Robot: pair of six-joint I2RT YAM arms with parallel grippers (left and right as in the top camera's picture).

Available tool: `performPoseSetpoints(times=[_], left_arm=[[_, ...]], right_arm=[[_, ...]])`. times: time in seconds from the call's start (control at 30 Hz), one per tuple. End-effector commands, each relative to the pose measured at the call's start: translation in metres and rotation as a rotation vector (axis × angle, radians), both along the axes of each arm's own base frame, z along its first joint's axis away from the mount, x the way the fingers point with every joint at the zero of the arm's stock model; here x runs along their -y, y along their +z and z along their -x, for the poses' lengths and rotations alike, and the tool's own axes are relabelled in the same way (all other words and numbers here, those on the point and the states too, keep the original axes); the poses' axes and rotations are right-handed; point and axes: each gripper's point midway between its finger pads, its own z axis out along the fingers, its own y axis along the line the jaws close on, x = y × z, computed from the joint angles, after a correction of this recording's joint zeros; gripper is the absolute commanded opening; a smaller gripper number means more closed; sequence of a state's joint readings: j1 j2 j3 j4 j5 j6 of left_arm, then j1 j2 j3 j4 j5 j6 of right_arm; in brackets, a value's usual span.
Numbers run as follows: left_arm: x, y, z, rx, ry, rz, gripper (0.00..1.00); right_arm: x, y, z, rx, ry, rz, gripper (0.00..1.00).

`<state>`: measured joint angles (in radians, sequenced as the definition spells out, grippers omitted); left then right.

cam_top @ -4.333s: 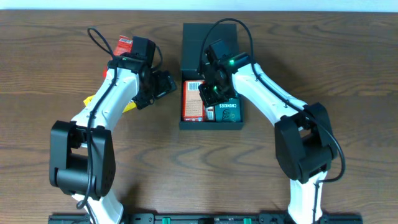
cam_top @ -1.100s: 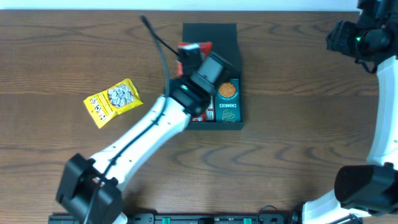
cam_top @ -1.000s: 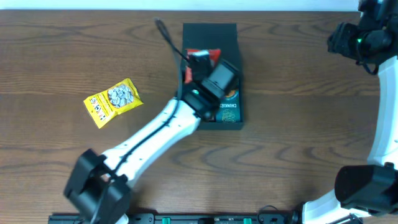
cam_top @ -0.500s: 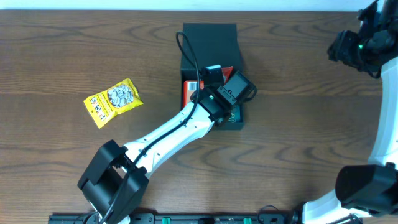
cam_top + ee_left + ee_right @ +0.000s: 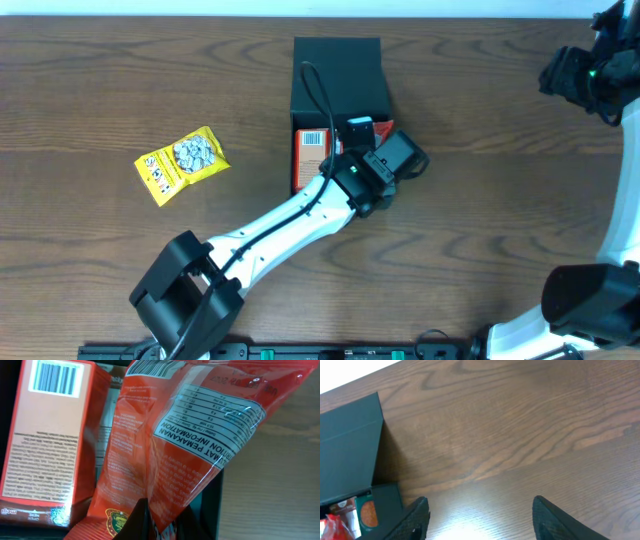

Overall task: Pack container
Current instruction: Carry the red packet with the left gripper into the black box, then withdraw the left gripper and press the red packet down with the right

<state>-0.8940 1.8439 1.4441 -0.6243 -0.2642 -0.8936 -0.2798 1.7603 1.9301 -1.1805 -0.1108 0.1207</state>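
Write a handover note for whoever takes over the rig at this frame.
Left hand: shut on the red packet, holding it over the open box; not released.
Right hand: open, empty, raised far to the box's right.
In the box: orange carton along the left side, and a packet with an orange circle beside it.
Outside: yellow packet on the table, left of the box.
Left to do: drop the red packet in, fetch the yellow packet, then probably close the lid.
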Motion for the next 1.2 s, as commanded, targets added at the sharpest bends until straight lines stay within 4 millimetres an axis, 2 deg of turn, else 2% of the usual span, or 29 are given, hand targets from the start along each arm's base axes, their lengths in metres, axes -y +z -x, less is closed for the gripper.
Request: performPoseSetpoints(times=[0.0,0.03,0.1,0.13,0.17,0.3,0.33,0.43,0.5,0.63,0.7,0.73,0.83,0.9,0.97,1.17], left_arm=[[-0.004,0.008,-0.007,0.033,0.03,0.001,0.61],[-0.005,0.01,-0.01,0.051,0.039,-0.006,0.77],[-0.007,0.013,-0.014,0.077,0.051,-0.014,0.83],[-0.007,0.014,-0.016,0.09,0.051,-0.018,0.92],[-0.007,0.016,-0.018,0.106,0.048,-0.024,0.96],[-0.007,0.028,-0.025,0.15,0.019,-0.055,0.95],[-0.008,0.036,-0.029,0.173,0.013,-0.071,0.95],[-0.018,0.065,-0.04,0.24,0.047,-0.128,0.95],[-0.032,0.086,-0.046,0.279,0.09,-0.17,0.95],[-0.088,0.13,-0.06,0.317,0.213,-0.268,0.95],[-0.12,0.139,-0.064,0.293,0.276,-0.272,0.95],[-0.146,0.142,-0.066,0.264,0.332,-0.266,0.95],[-0.208,0.146,-0.069,0.183,0.451,-0.242,0.95],[-0.239,0.146,-0.07,0.139,0.5,-0.221,0.95],[-0.261,0.144,-0.072,0.09,0.509,-0.177,0.95],[-0.308,0.128,-0.074,-0.035,0.534,-0.03,0.95]], right_arm=[[0.006,0.015,0.0,0.041,-0.01,0.023,0.68],[0.006,0.015,0.0,0.043,-0.01,0.024,0.68],[0.006,0.015,0.0,0.041,-0.01,0.023,0.68],[0.006,0.015,0.0,0.041,-0.01,0.023,0.68],[0.006,0.015,0.0,0.04,-0.01,0.023,0.68],[0.005,0.014,0.001,0.033,-0.009,0.021,0.65],[0.005,0.013,0.002,0.028,-0.008,0.019,0.55],[-0.002,0.007,0.004,0.009,0.007,0.003,0.03],[-0.014,0.002,0.003,0.001,0.039,-0.032,0.02],[-0.057,-0.019,-0.004,0.002,0.221,-0.128,0.02],[-0.071,-0.038,-0.004,-0.027,0.25,-0.144,0.02],[-0.08,-0.049,-0.004,-0.043,0.272,-0.158,0.02],[-0.117,-0.071,-0.002,-0.056,0.365,-0.241,0.01],[-0.138,-0.083,0.003,-0.078,0.418,-0.265,0.02],[-0.162,-0.099,0.009,-0.113,0.47,-0.274,0.01],[-0.225,-0.134,0.025,-0.222,0.614,-0.255,0.02]])
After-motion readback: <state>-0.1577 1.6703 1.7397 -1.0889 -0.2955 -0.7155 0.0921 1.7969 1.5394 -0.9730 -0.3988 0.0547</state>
